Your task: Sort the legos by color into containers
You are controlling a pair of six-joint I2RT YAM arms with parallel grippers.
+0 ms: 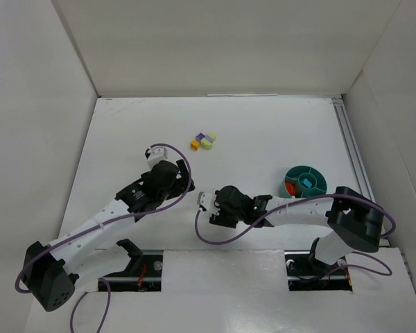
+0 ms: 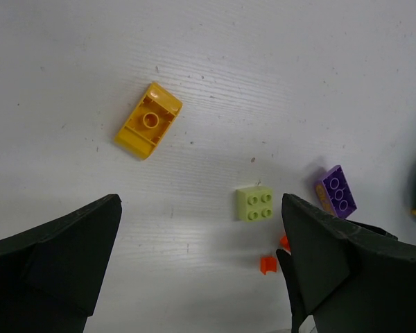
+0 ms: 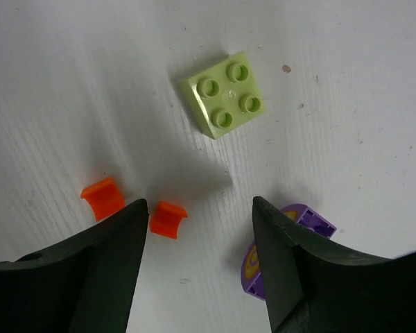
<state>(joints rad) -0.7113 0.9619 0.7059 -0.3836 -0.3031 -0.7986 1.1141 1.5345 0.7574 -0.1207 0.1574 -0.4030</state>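
Purple brick (image 3: 313,222) half hidden behind a finger of the right gripper (image 3: 200,205), jaws parted, empty; left gripper (image 2: 200,201) wide, empty.

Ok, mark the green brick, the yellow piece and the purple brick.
green brick (image 3: 225,94), right wrist view, studded top.
yellow piece (image 2: 148,120), left wrist view, its middle.
purple brick (image 2: 335,192), left wrist view, studded top.

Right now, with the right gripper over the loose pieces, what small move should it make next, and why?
Probably shift the right gripper sideways to centre the nearer orange piece, then close. Its jaws stand open. That piece lies right beside one finger, well off the middle of the gap. A purple piece sits partly hidden behind the other finger and might get caught.
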